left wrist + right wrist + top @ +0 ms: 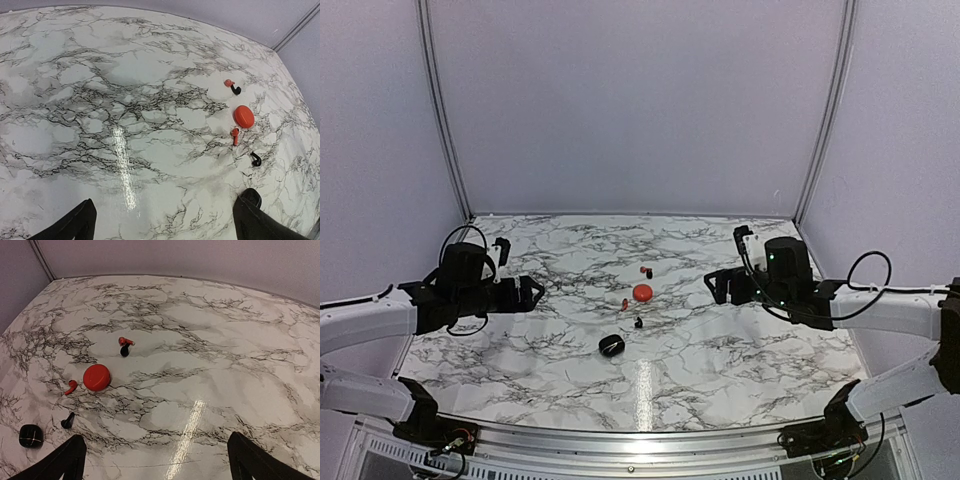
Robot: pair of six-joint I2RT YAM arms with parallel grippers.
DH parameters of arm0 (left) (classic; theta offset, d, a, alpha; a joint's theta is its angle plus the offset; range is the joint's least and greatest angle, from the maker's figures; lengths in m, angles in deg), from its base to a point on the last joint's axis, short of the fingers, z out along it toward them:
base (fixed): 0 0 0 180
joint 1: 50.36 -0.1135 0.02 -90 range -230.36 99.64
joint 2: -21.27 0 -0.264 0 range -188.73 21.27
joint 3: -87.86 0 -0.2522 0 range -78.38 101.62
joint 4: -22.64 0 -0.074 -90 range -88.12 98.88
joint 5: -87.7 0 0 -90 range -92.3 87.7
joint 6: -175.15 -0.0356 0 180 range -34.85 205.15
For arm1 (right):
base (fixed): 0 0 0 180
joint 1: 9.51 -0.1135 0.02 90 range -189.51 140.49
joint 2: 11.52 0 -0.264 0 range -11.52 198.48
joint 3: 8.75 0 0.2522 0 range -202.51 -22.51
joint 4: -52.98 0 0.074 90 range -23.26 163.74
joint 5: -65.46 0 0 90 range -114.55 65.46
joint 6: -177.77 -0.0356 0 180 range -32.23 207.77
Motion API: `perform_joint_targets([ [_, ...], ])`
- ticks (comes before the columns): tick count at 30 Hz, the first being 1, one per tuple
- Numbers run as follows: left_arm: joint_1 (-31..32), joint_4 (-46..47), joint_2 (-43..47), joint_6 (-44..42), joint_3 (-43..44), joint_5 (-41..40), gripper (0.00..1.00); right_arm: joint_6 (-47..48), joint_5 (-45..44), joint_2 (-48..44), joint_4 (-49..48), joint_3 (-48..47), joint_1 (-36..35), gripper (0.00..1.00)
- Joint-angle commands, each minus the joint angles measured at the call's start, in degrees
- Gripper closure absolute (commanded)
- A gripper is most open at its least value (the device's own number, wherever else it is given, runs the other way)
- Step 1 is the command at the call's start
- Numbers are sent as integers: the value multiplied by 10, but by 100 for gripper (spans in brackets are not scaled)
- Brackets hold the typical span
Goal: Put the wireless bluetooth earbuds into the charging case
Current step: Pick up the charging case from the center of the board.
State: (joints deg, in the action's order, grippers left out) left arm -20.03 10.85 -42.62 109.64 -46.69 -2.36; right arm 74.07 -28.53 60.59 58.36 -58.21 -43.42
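Note:
A round red case (642,292) lies closed mid-table, with an oval black case (611,345) nearer the front. A red earbud (625,302) lies just left of the red case and a black earbud (638,322) lies below it. A red and black pair (646,271) lies behind the red case. My left gripper (535,292) is open and empty, left of the cluster. My right gripper (712,284) is open and empty, to its right. The right wrist view shows the red case (97,377), the red earbud (71,387), the black earbud (67,421) and the black case (31,435).
The marble table (740,350) is bounded by purple walls at the back and sides. In the left wrist view the red case (243,116) sits at the right, and the black case (252,196) is partly hidden behind my right finger (260,220).

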Motion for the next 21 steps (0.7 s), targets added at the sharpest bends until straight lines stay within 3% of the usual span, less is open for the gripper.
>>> perform_joint_targets([
  [1,8,27,14,-28,-3,42,1,2,-1,-18,-39,6,-8,1],
  [6,41,25,-8,-54,12,56,1,15,18,-37,-27,3,-10,1],
  [16,203,-40,-168,-146,111,-2,1,47,127,-86,-18,7,-10,1],
  [21,241,-69,-245,-186,158,-18,9,44,171,-94,-26,15,-9,2],
])
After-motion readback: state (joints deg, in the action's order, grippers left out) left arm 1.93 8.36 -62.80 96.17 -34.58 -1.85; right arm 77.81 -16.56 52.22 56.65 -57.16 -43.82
